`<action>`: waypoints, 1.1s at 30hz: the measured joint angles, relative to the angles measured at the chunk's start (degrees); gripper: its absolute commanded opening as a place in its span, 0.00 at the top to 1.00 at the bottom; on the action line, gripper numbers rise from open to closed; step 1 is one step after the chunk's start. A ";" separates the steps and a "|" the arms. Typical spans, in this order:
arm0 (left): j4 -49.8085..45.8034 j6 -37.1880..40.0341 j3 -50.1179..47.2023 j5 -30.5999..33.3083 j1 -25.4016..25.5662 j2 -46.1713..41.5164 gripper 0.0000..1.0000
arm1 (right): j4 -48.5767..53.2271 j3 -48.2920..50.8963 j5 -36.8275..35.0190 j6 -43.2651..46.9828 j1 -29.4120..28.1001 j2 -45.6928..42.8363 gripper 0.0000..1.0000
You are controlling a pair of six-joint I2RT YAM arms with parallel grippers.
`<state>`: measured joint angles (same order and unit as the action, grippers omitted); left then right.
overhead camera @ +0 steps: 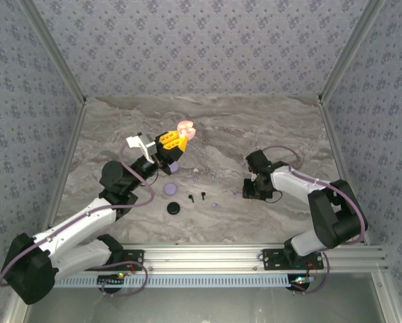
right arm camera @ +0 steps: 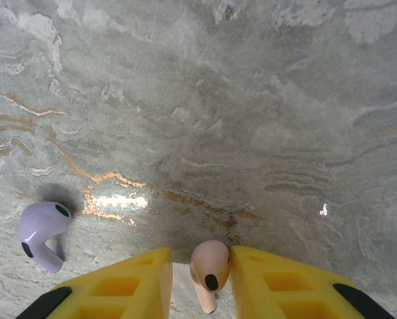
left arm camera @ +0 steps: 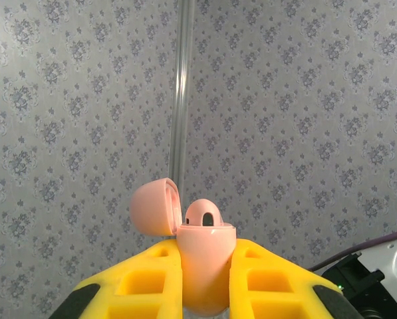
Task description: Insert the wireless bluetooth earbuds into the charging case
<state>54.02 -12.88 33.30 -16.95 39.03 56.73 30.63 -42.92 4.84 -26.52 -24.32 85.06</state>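
Seen from above, the left arm stretches forward over the marble table (overhead camera: 275,128) with the left gripper (overhead camera: 176,140) lifted and tilted up, a pink blob at its tip. The left wrist camera resolves that blob as the pale pink charging case (left arm camera: 205,272), upright and clamped between the yellow fingers (left arm camera: 151,279), its lid (left arm camera: 155,207) hinged open to the left. The right arm bends sharply at the elbow and aims the right gripper (overhead camera: 249,191) down at the tabletop, near a lilac earbud (overhead camera: 203,196). Its wrist camera adds the detail: a pale pink earbud (right arm camera: 209,269) lies between the narrowly parted fingers, against one and with a slit beside the other, so I cannot tell whether it is pinched. The lilac earbud (right arm camera: 44,234) lies apart to the left.
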 measured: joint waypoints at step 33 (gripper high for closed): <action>-2.40 0.39 0.00 -0.17 0.00 -0.94 1.00 | -0.44 -0.79 -1.55 2.23 0.61 0.28 0.79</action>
<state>51.62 -12.49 33.30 -17.12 39.03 55.79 30.20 -43.70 3.29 -24.29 -23.70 85.34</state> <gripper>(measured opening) 0.149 0.209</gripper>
